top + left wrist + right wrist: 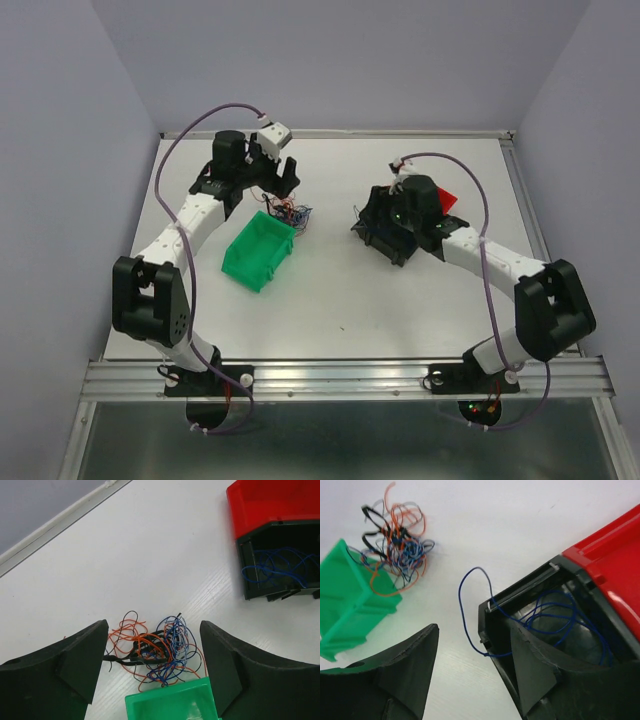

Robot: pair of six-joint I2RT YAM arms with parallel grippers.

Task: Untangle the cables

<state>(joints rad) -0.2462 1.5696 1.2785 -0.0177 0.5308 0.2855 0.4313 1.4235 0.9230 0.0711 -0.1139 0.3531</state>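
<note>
The cables are a tangle of thin black, orange-red and blue wires [291, 213] on the table, touching the far rim of a green bin [257, 250]. In the left wrist view the tangle [155, 650] lies below my open, empty left gripper [154, 642], between its two fingers. My left gripper [275, 178] hovers just behind the tangle. Several blue wires [555, 615] lie in a black bin [530, 605], and one loop [465, 595] hangs out over its rim onto the table. My right gripper [474, 635] is open, astride that bin's wall, with the loop's end between the jaws. It also shows in the top view [372, 225].
A red bin [447, 199] stands beside the black bin [393, 238], behind my right wrist; both show in the left wrist view, the red bin [270, 505] and the black bin [250, 575]. The green bin [350, 600] and tangle [395, 535] lie left of my right gripper.
</note>
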